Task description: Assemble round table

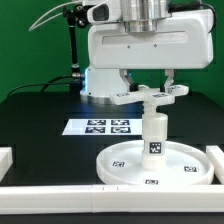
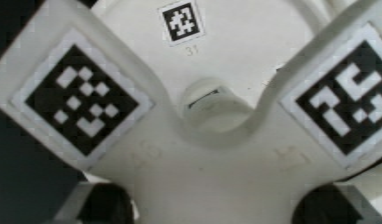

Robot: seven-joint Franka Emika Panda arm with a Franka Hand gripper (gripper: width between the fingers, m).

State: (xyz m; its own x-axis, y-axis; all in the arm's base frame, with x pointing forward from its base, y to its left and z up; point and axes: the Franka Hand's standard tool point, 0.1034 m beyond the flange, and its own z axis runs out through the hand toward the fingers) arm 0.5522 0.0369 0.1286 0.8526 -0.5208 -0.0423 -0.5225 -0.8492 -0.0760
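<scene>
The large rimmed round disc (image 1: pixel 120 165) lies flat on the black table near the front. The short thick cylinder leg (image 1: pixel 154 135) stands upright on the disc's middle. The small cross-shaped base (image 1: pixel 150 96) sits level at the top of the leg, and I cannot tell if it touches. My gripper (image 1: pixel 152 86) is shut on the cross-shaped base from above. In the wrist view the base (image 2: pixel 197 150) fills the picture with two tagged arms, held between my dark fingertips (image 2: pixel 113 203). Part of the disc with a tag (image 2: pixel 179 20) shows beyond it.
The marker board (image 1: pixel 107 126) lies flat behind the disc. Plain white border blocks run along the front (image 1: pixel 100 200), the exterior view's left (image 1: pixel 5 158) and right (image 1: pixel 214 155). The arm's white body (image 1: pixel 140 50) stands behind, with a black pole (image 1: pixel 72 50) beside it.
</scene>
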